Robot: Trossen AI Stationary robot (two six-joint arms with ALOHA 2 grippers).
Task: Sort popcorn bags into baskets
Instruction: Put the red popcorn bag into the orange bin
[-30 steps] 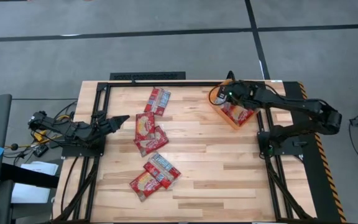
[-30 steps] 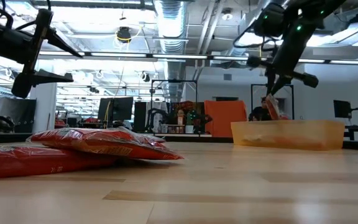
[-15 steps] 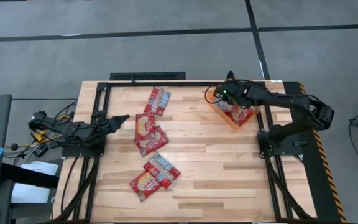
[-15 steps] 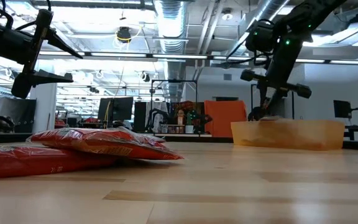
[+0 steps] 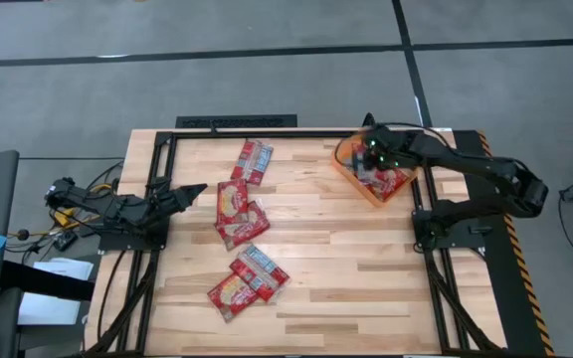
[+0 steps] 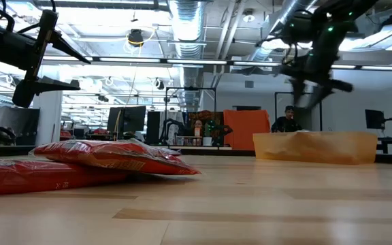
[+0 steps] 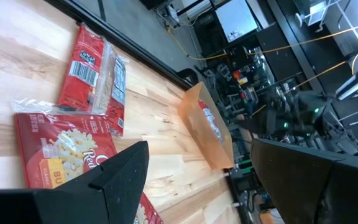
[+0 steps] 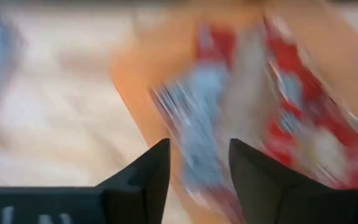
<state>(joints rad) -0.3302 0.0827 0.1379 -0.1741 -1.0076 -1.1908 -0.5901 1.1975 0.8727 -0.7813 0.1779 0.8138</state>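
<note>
The orange basket (image 5: 349, 175) stands at the table's far right with red popcorn bags (image 5: 384, 180) lying in it. My right gripper (image 5: 370, 159) hovers above the basket (image 6: 318, 147), open, fingers pointing down, nothing between them (image 8: 197, 152). Several more red popcorn bags lie flat on the wood: one at the far middle (image 5: 253, 161), two overlapping (image 5: 237, 212), two near the front (image 5: 247, 280). My left gripper (image 5: 195, 190) waits open at the table's left edge, level, pointing across the table (image 7: 199, 146).
A black frame rail (image 5: 237, 123) runs along the table's far edge, and arm mounts stand at both sides. Bare wood lies between the loose bags and the basket (image 5: 316, 239). In the low view a pile of bags (image 6: 107, 155) fills the near left.
My right gripper, which held a popcorn bag over the basket, dipped toward it, opened and let the bag go. The bag now lies in the basket. The gripper then rose a little and rolled about its own axis.
</note>
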